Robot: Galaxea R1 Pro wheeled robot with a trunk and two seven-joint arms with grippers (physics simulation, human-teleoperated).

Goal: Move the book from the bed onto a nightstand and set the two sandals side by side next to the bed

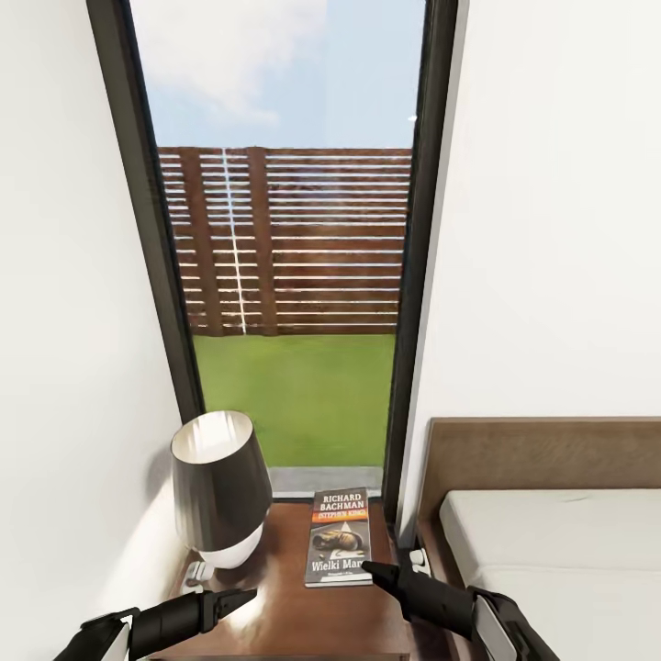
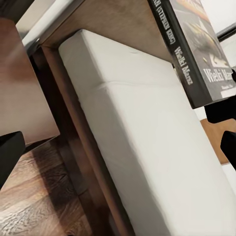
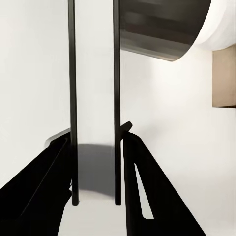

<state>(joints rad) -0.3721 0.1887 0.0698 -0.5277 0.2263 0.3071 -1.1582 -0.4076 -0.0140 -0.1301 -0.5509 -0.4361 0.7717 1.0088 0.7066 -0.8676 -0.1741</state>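
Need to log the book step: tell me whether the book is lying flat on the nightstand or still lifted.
Still lifted, cover up, above the nightstand beside the lamp; the book is held in the right gripper at its near corner.

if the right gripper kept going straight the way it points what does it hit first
Most likely the wall by the lamp: the right gripper points leftward across the nightstand with the book between its fingers. Depth is unclear; the lamp stands nearby.

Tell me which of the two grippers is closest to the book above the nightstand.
The right gripper: its fingers sit right at the lower right corner of the book. The left gripper stands farther off, nearer the lamp, over the nightstand.
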